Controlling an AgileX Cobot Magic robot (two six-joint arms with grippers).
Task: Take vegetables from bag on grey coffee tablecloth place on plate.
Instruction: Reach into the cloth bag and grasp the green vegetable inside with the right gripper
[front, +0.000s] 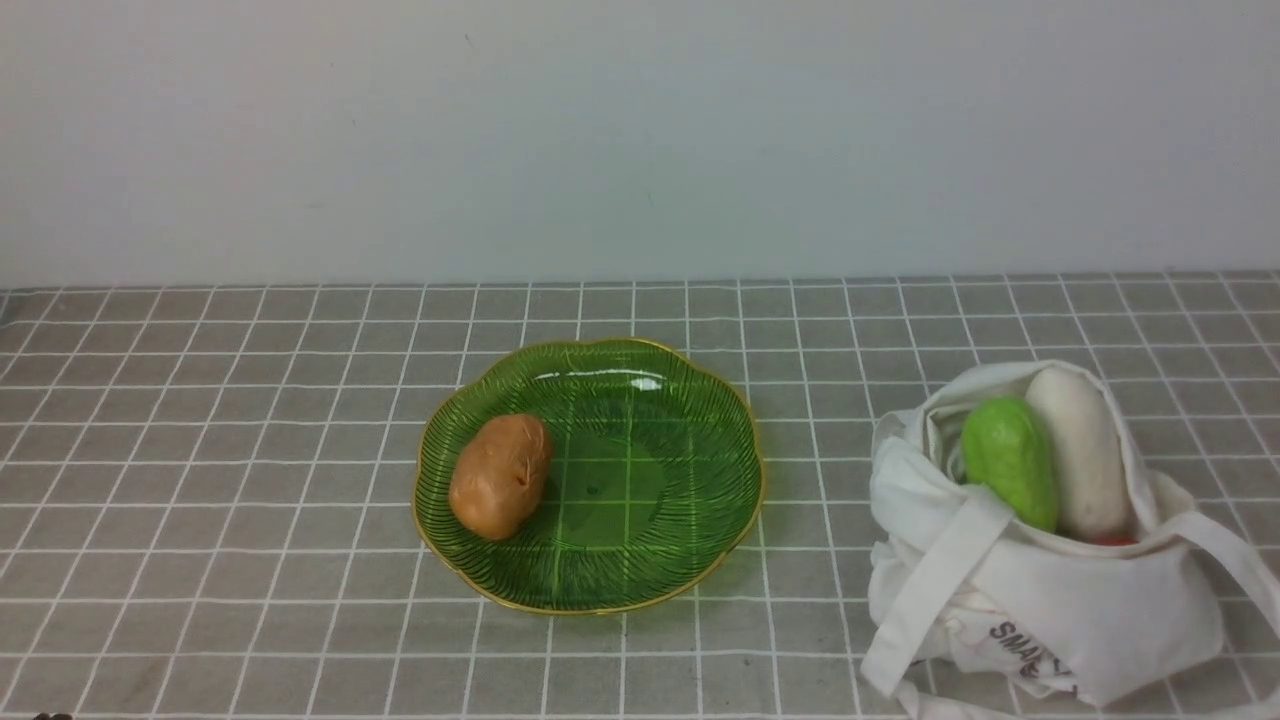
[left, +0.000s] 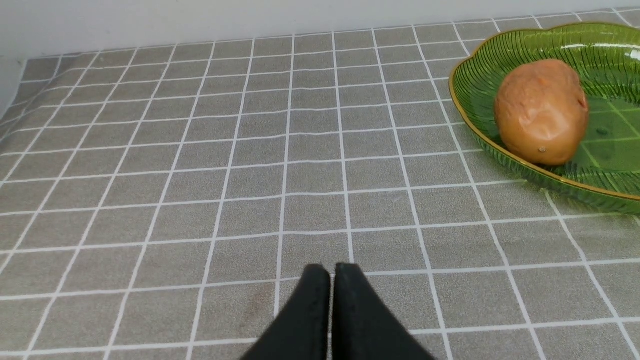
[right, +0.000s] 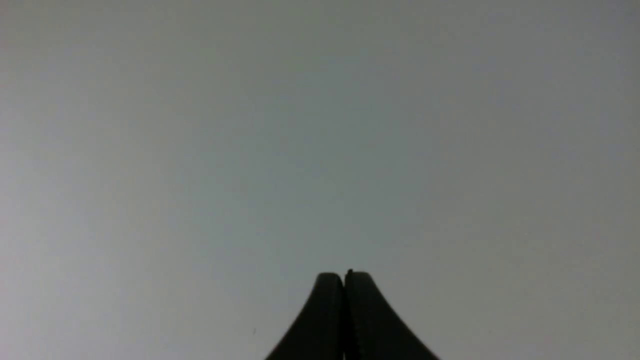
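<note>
The potato (front: 500, 477) is lying on the plate (front: 640, 360), while the light-green vegetable (front: 1012, 460) and white radish (front: 1080, 450) are waiting in the bag (front: 1060, 600) on the grey tablecloth (front: 250, 450). The left gripper (left: 332, 272) and right gripper (right: 344, 277) are pinching closed, empty. Next, the right one probably needs to open and reach into the bag.

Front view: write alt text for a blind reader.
A brown potato lies on the left side of a green plate at the middle of a grey checked tablecloth. To the right, a white cloth bag holds a green vegetable and a white radish.
</note>
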